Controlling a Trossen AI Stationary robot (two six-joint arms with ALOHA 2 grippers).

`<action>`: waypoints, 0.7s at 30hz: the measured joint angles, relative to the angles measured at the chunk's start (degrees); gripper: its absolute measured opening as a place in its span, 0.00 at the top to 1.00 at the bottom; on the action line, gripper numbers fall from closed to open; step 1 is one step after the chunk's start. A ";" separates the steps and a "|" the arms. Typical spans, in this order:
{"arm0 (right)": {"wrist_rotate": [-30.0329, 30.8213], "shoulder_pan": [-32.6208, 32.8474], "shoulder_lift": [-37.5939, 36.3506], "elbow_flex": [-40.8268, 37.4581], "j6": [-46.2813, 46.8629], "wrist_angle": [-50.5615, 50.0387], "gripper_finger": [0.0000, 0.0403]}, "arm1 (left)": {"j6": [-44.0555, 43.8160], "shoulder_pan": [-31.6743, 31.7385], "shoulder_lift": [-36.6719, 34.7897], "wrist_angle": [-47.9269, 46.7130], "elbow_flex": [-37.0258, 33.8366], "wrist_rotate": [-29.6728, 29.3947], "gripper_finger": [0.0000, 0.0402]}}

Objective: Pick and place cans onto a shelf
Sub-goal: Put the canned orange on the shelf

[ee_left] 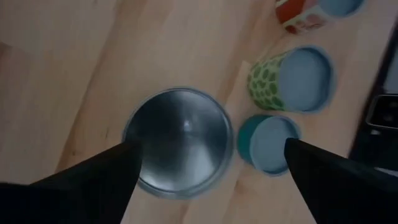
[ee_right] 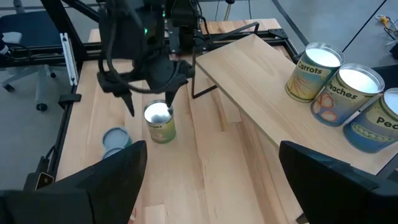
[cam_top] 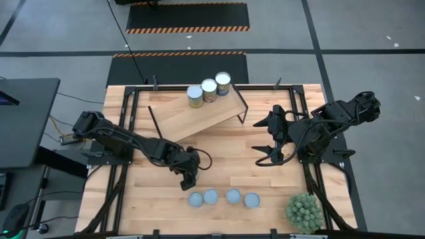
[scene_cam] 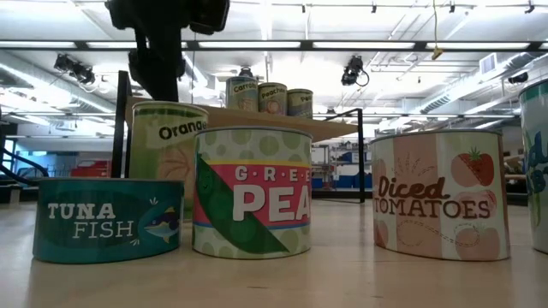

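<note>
Three silver-topped cans (cam_top: 208,89) stand on the far end of the tilted wooden shelf (cam_top: 192,114). A fourth silver-topped can (ee_right: 159,122) stands upright on the table. My left gripper (ee_left: 211,155) hovers open just above it, one finger beside its rim and the other well off to the side. In the high view the gripper (cam_top: 188,175) hides this can. Several blue-grey-topped cans (cam_top: 223,198) stand in a row near the front edge. My right gripper (cam_top: 265,141) is open and empty at the right, beside the shelf's end.
The low view shows the can row close up: tuna (scene_cam: 107,218), green peas (scene_cam: 253,192) and diced tomatoes (scene_cam: 441,205), with the orange-labelled can (scene_cam: 167,141) behind them. A green spiky plant (cam_top: 304,211) stands at the front right corner. Bare wood lies between the row and the shelf.
</note>
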 joint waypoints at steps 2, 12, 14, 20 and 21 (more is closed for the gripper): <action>0.00 0.00 0.00 0.00 0.00 0.00 0.07 | -0.24 0.01 0.59 -0.45 -0.02 -0.82 0.01; 0.02 0.00 0.00 0.00 0.02 0.60 0.07 | 0.23 -0.01 0.75 -2.23 1.96 -1.39 0.00; 0.02 0.00 0.00 0.00 0.00 1.06 0.07 | 1.36 -0.01 0.75 -4.12 2.89 -3.70 0.00; 0.02 0.00 0.00 0.00 0.01 1.31 0.07 | 3.00 -0.23 1.32 -5.58 3.38 -5.71 0.00; 0.02 0.00 0.00 0.00 0.00 1.31 0.07 | 3.05 -0.25 1.91 -5.41 3.41 -5.22 0.00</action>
